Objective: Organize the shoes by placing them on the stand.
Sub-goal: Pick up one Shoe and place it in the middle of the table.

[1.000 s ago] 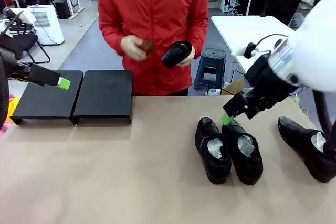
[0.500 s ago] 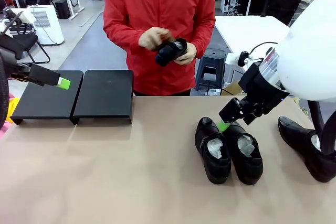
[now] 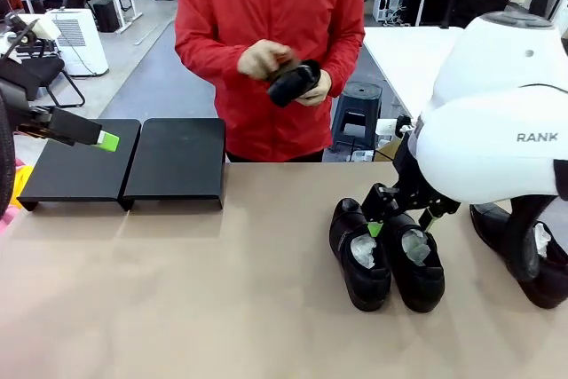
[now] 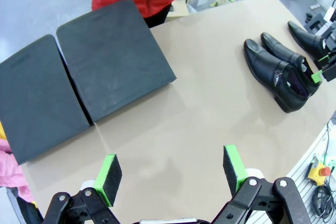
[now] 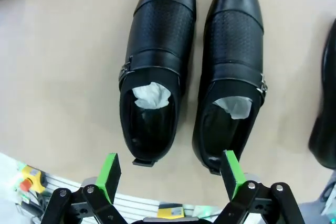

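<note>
The front camera looks across the tan worktop [image 3: 177, 308] at a person in a red jacket [image 3: 266, 33]. The left wrist camera looks down from well off at two matte-black flat platforms [image 4: 115, 61]; the right wrist camera sits close above two glossy black leather shoes [image 5: 155, 77], shared by all three views.

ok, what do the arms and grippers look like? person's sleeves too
White, bulky rounded shell on the right arm, "RANK" in dark letters. The left gripper and right gripper match: black linkage fingers with silver pivot pins, flat bright-green pads. The person wears red long sleeves.
</note>
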